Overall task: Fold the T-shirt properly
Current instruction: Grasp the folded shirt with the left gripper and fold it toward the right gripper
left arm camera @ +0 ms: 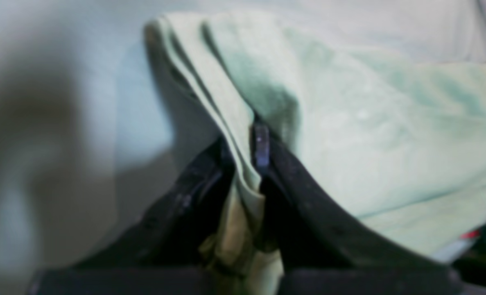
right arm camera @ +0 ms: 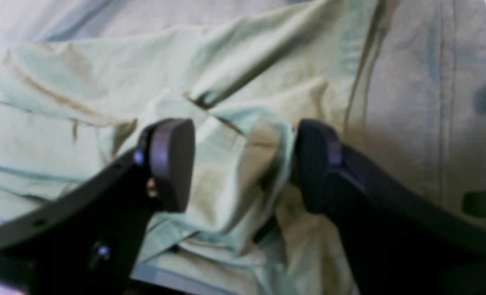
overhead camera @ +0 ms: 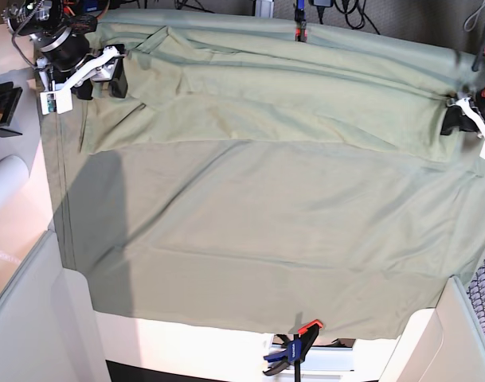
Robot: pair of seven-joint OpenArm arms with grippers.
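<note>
The T-shirt [overhead camera: 274, 95] lies spread across the upper half of the base view. At its right edge the left gripper [left arm camera: 249, 153] is clamped on a bunched fold of it. At upper left the right gripper [right arm camera: 245, 164] stands spread, its pads [right arm camera: 173, 164] straddling crumpled fabric

Right gripper [right arm camera: 243, 164]: matte black arms ending in dark, rounded oblong pads [right arm camera: 173, 164]; small bluish screw heads on the left one. In the base view, white brackets on a black body. Left gripper [left arm camera: 247, 151]: black tapering fingers, one bluish-grey tip; white fittings, red wiring.
</note>
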